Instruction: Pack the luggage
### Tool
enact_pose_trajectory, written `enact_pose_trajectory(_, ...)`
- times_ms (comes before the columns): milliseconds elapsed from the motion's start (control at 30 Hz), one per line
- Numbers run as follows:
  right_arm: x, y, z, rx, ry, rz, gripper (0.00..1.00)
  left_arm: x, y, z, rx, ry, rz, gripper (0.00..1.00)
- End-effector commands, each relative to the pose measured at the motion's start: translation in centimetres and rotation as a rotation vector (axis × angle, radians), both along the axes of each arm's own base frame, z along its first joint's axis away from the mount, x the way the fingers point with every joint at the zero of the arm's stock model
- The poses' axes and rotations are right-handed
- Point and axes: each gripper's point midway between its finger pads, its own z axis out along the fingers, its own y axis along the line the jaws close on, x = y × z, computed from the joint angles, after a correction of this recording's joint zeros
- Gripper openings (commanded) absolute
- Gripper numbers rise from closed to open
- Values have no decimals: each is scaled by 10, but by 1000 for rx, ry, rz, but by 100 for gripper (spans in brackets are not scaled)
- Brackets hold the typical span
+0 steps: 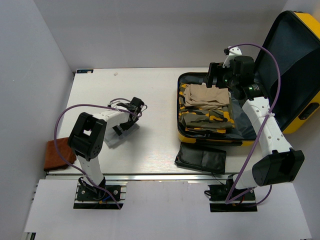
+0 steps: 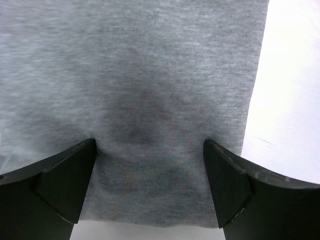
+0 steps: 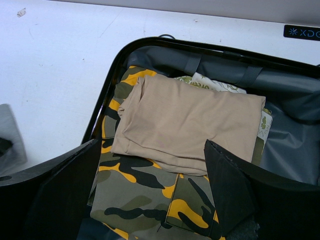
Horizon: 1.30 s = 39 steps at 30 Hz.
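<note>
Overhead: the luggage (image 1: 296, 75) lies open at the far right of the table (image 1: 150, 90), yellow shell, dark grey lining, lid raised; left wrist: the left gripper (image 2: 150, 172) is spread wide over grey cloth (image 2: 140, 75); right wrist: the right gripper (image 3: 150, 167) is spread wide above a tan garment (image 3: 190, 120) lying on camouflage fabric (image 3: 135, 195) inside.

Left arm (image 1: 89, 162) and right arm (image 1: 267, 130): white links, black joints, black wedge fingers (image 2: 60, 185); purple cable (image 1: 257, 45) loops behind the fingers.

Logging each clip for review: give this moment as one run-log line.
left end effector: open over folded grey fabric garment | right end effector: open above open yellow hard-shell suitcase | inside: beige folded cloth atop camouflage garment
</note>
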Motion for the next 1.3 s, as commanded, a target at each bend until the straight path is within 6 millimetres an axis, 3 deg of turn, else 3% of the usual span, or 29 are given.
enact_pose_trajectory(0, -4, 1, 8, 5, -25, 14, 89, 13, -83, -35, -270, 71, -315, 98)
enact_pose_trajectory(67, -6, 8, 6, 16, -18, 45, 89, 27, -120, -29, -368, 24, -428, 98)
enact_pose_trajectory(100, -7, 15, 5, 25, -11, 78, 89, 36, -130, -23, -384, -2, -487, 98)
enact_pose_trajectory(167, -7, 31, -1, 35, 11, 130, 89, 50, -160, 4, -393, -56, -586, 98)
enact_pose_trajectory(267, -10, 62, 0, 21, 21, 224, 89, 59, -170, 44, -360, -101, -640, 98)
enact_pose_trajectory(300, -8, 73, -10, 13, 47, 257, 89, 59, -167, 67, -357, -139, -640, 98)
enact_pose_trajectory(333, -10, 91, -3, 4, 34, 304, 89, 52, -159, 76, -342, -130, -628, 98)
enact_pose_trajectory(367, -11, 110, -13, -13, 56, 336, 89, 47, -149, 83, -319, -142, -603, 98)
enact_pose_trajectory(400, -11, 119, -17, -22, 67, 348, 89, 39, -128, 85, -306, -115, -536, 98)
enact_pose_trajectory(433, -14, 137, -21, -28, 74, 375, 89, 29, -118, 102, -301, -129, -508, 98)
enact_pose_trajectory(467, -9, 153, -30, -42, 90, 376, 89, 27, -90, 106, -221, -138, -423, 98)
enact_pose_trajectory(500, -8, 160, -38, -35, 116, 364, 89, 7, -69, 105, -174, -85, -340, 98)
enact_pose_trajectory(567, -4, 185, -42, -35, 126, 367, 89, -8, -44, 115, -129, -88, -260, 98)
enact_pose_trajectory(600, 6, 192, -66, -67, 169, 348, 89, -20, -31, 107, -118, -64, -213, 98)
enact_pose_trajectory(633, 5, 202, -76, -94, 197, 355, 89, -28, -21, 108, -135, -68, -181, 98)
enact_pose_trajectory(667, 23, 211, -90, -129, 203, 323, 89, -34, -19, 100, -156, -58, -172, 98)
enact_pose_trajectory(700, 24, 224, -99, -148, 220, 341, 89, -43, -22, 78, -210, -31, -176, 98)
enact_pose_trajectory(733, 21, 232, -113, -184, 258, 362, 89, -43, -19, 71, -241, -39, -165, 98)
enact_pose_trajectory(767, 26, 244, -150, -215, 322, 388, 89, -46, -20, 65, -268, -38, -167, 98)
enact_pose_trajectory(800, 33, 261, -139, -200, 289, 418, 89, -45, -25, 55, -294, -49, -177, 98)
enact_pose_trajectory(833, 32, 265, -150, -207, 327, 414, 89, -41, -27, 53, -322, -62, -178, 98)
enact_pose_trajectory(867, 38, 269, -175, -219, 364, 403, 89, -37, -31, 49, -329, -65, -200, 98)
enact_pose_trajectory(900, 41, 276, -174, -205, 353, 405, 89, -24, -40, 50, -356, -113, -224, 98)
enact_pose_trajectory(1067, 49, 281, -218, -210, 363, 401, 89, -2, -55, 44, -415, -138, -263, 98)
enact_pose_trajectory(1100, 50, 283, -219, -215, 369, 404, 89, 1, -56, 39, -414, -133, -264, 98)
enact_pose_trajectory(1267, 32, 280, -274, -249, 504, 404, 87, 7, -49, 21, -388, -92, -249, 98)
